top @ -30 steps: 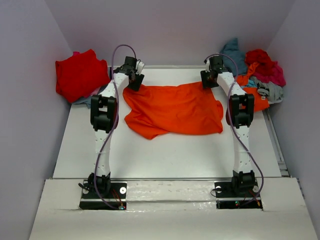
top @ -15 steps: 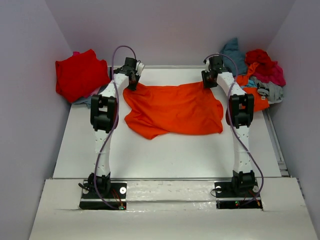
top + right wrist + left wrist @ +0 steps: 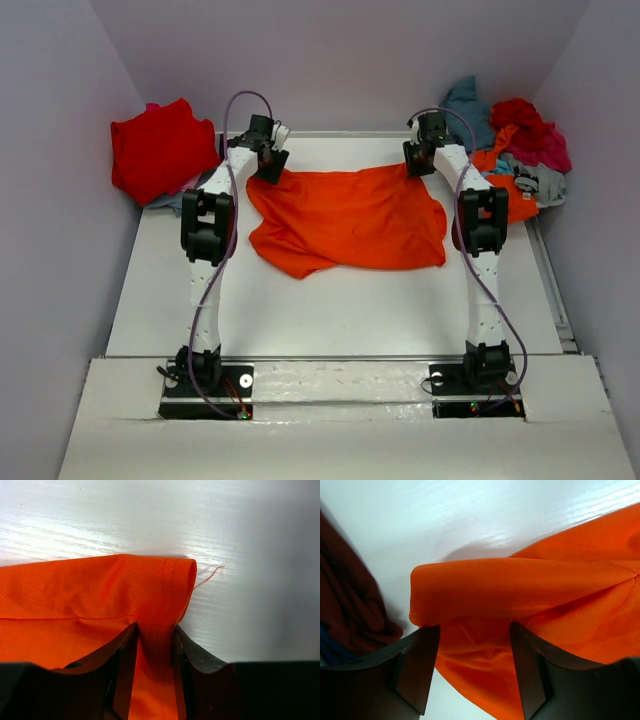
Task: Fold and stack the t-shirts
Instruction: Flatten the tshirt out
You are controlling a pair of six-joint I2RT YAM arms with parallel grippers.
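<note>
A bright orange t-shirt point(image 3: 345, 220) lies spread and rumpled across the far half of the table. My left gripper point(image 3: 268, 165) is at its far left corner. In the left wrist view that gripper point(image 3: 474, 630) is open, its fingers wide apart on either side of a loose fold of the orange cloth point(image 3: 520, 590). My right gripper point(image 3: 415, 160) is at the shirt's far right corner. The right wrist view shows that gripper point(image 3: 154, 629) part open around a hemmed fold of the orange cloth point(image 3: 100, 595).
A red t-shirt point(image 3: 160, 148) lies bunched at the far left, and its dark red cloth point(image 3: 345, 605) lies close beside the left fingers. A pile of teal, red, magenta, grey and orange shirts point(image 3: 520, 140) fills the far right corner. Purple walls stand on three sides.
The left gripper's jaws looked narrower half a second ago and stand wide again now. The shirt and the right arm have hardly moved.
</note>
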